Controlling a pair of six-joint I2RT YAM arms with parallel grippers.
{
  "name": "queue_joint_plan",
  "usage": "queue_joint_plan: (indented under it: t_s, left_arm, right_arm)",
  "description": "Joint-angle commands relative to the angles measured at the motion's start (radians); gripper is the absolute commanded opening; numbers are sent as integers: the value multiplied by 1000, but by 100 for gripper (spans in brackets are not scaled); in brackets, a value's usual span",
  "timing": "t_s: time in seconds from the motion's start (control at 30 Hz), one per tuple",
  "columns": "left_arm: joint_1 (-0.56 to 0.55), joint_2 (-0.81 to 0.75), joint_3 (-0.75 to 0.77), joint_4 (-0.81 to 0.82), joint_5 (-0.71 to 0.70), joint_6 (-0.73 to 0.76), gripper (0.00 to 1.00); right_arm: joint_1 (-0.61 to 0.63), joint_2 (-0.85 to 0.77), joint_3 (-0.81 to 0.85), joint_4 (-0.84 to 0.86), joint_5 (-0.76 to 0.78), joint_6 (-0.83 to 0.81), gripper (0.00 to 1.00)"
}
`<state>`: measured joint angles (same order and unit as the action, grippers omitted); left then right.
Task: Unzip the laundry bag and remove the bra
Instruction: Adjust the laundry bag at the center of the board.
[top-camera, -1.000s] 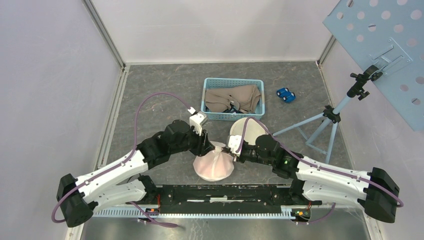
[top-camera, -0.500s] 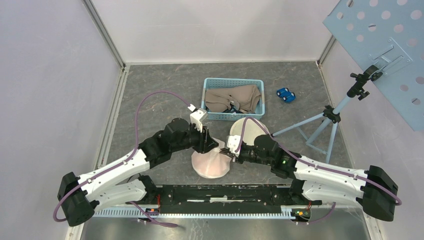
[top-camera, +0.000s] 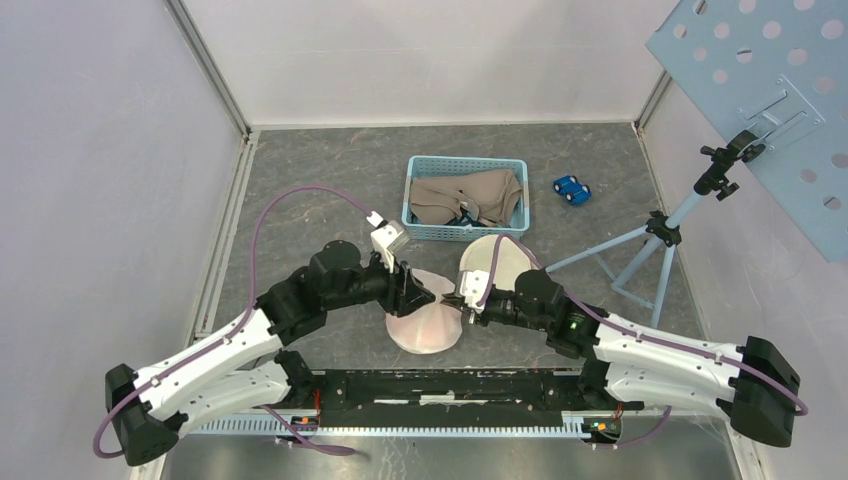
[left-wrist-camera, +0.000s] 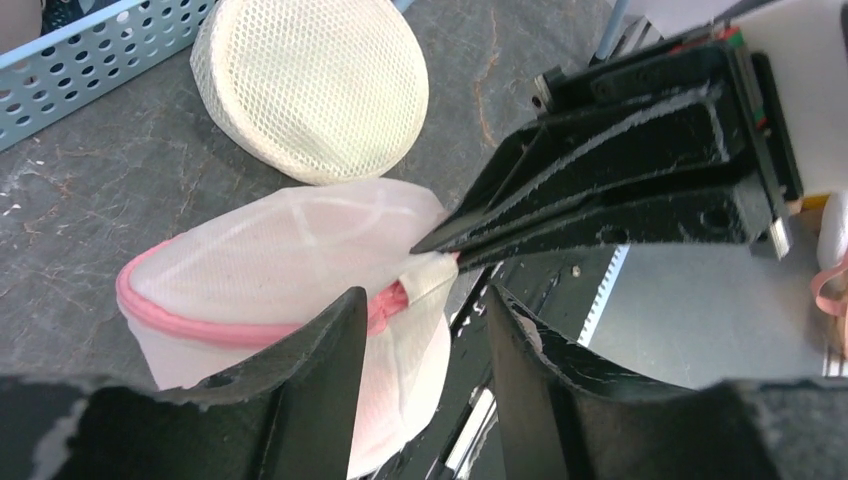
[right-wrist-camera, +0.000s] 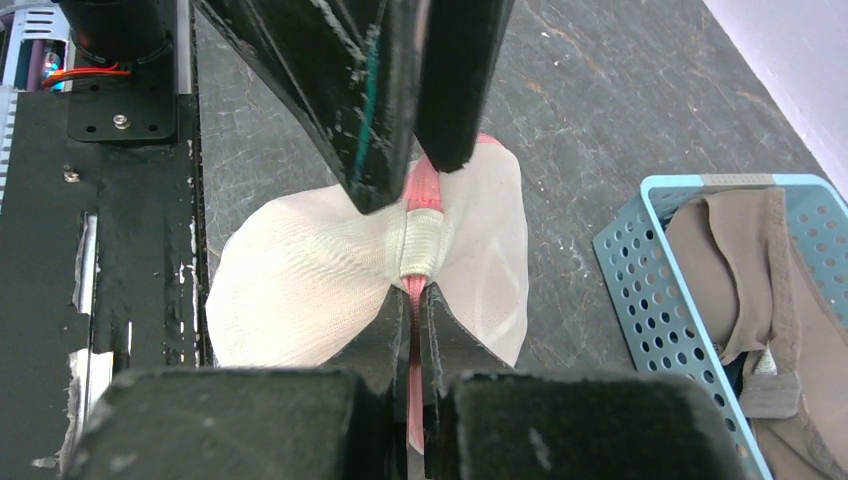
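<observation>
A grey marbled table (top-camera: 300, 180) fills the floor of a white-walled booth (top-camera: 430, 60). It lies bare along the left and back, while one perforated blue board (top-camera: 760, 60) on a tripod stand (top-camera: 640, 255) crowds the right side. Two arms meet near the front rail. One blue basket (top-camera: 466, 160) of brown cloth (top-camera: 470, 195) sits mid-table. There are two pouches. The pale laundry bag (top-camera: 425, 325) with a pink seam is just beyond the rail, and a cream mesh pouch (top-camera: 505, 262) lies close behind it. The right gripper (top-camera: 462, 300) is clamped tight on the seam's tab. The left gripper (top-camera: 415, 290) has its jaws partway apart, straddling the seam. One blue toy car (top-camera: 571, 189) sits right of the basket.
</observation>
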<state>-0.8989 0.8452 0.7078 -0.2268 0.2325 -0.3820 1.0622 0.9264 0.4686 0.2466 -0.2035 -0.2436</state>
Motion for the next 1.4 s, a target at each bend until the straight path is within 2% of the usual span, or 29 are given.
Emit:
queue_joint_plan:
  t_s: [0.0, 0.27, 0.5, 0.77, 0.83, 0.97, 1.03, 1.07, 1.1, 1.13, 1.2, 1.37]
  left_arm:
    - [0, -54, 27, -104, 62, 137, 57]
    - [0, -101, 30, -176, 149, 291, 62]
    - [0, -114, 28, -222, 129, 414, 62]
    - [0, -93, 9, -232, 139, 475, 60]
    - [1, -95, 9, -226, 143, 488, 55]
    - [1, -114, 6, -205, 117, 506, 36]
    - [0, -114, 6, -202, 96, 521, 30]
    - [0, -112, 8, -202, 76, 526, 31]
    - [0, -110, 10, -204, 54, 535, 36]
    - [0, -111, 13, -207, 40, 547, 48]
    - [0, -120, 23, -218, 18, 588, 60]
    - [6, -88, 80, -281, 59, 699, 71]
  right_arm:
    - [2, -36, 17, 5, -46, -22, 0]
    - [2, -58, 37, -35, -118, -22, 0]
    - [2, -37, 73, -60, -187, -28, 0]
    - [4, -26, 91, -63, -230, -23, 0]
    - [5, -21, 94, -63, -230, -26, 0]
    - [5, -19, 93, -62, -223, -29, 0]
    - [5, -15, 90, -60, -209, -34, 0]
    - [6, -13, 88, -57, -199, -38, 0]
    - [5, -10, 87, -54, -191, -46, 0]
    - [4, -6, 88, -53, -182, -52, 0]
    - [4, 6, 100, -65, -168, -78, 0]
    - [4, 34, 133, -79, -189, -117, 0]
